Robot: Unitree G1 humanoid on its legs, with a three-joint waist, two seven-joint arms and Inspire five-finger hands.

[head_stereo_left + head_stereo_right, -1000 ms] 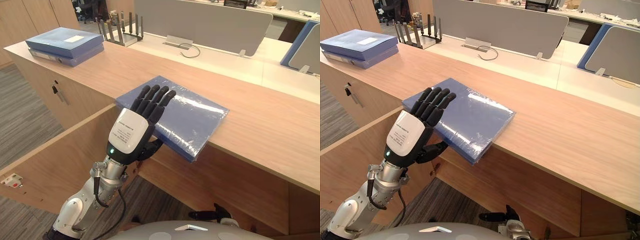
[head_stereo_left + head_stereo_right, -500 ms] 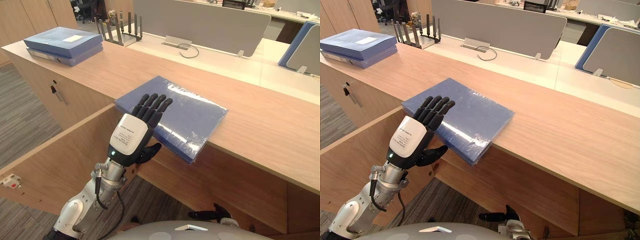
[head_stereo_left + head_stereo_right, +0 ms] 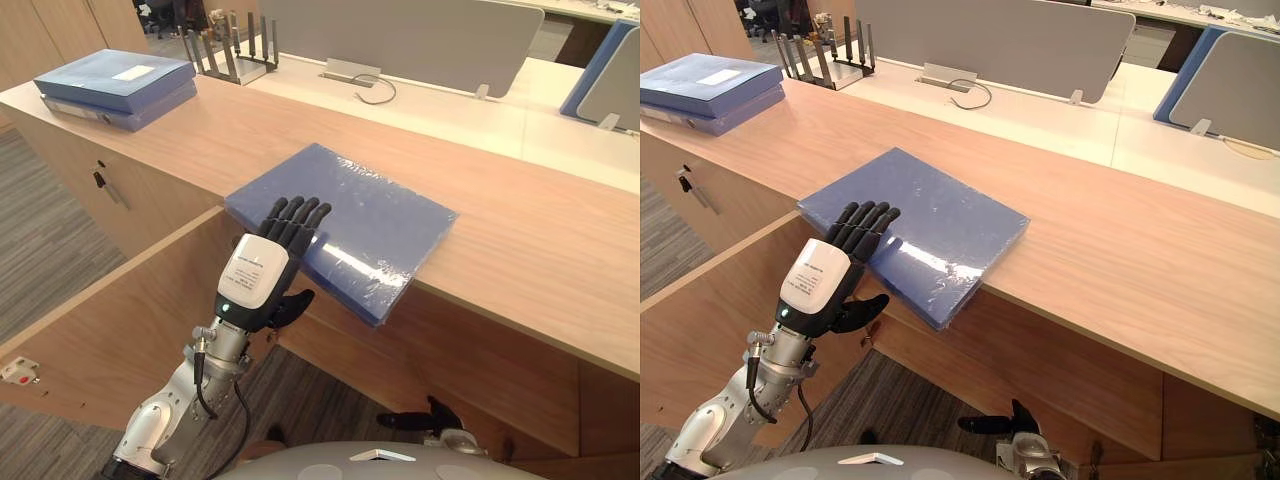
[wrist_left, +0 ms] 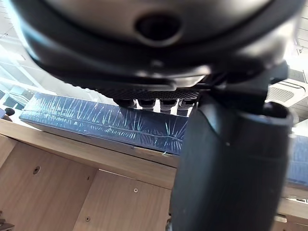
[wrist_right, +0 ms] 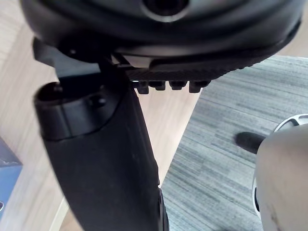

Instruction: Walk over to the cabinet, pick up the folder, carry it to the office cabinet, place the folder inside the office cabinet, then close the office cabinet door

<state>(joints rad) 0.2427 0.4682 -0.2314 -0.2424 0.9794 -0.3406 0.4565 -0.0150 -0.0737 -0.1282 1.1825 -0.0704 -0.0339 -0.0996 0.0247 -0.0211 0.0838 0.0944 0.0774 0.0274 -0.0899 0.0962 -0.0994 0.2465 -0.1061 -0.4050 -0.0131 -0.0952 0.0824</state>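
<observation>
A blue plastic-wrapped folder [image 3: 365, 210] lies flat on the wooden cabinet top [image 3: 520, 250], its near corner jutting over the front edge. My left hand [image 3: 258, 280] is at the folder's near-left edge and is open. Its straight fingers [image 3: 295, 220] reach over the top of the cover, and its thumb [image 3: 295, 305] sticks out below the edge. The left wrist view has the folder's edge [image 4: 91, 118] just past the fingertips, with the thumb [image 4: 231, 163] in front of it. My right hand [image 5: 106, 159] hangs low over the carpet, open and holding nothing.
Two stacked blue binders [image 3: 115, 85] lie at the cabinet's far left end. A black file rack [image 3: 225, 50] and grey desk dividers [image 3: 400, 35] stand behind. An open wooden cabinet door [image 3: 110, 310] stands beside my left arm. Keys [image 3: 100, 180] hang from a lock.
My left hand has drawn back toward the folder's near edge, so its fingers cover less of the cover. The view has shifted slightly. The folder has stayed put.
</observation>
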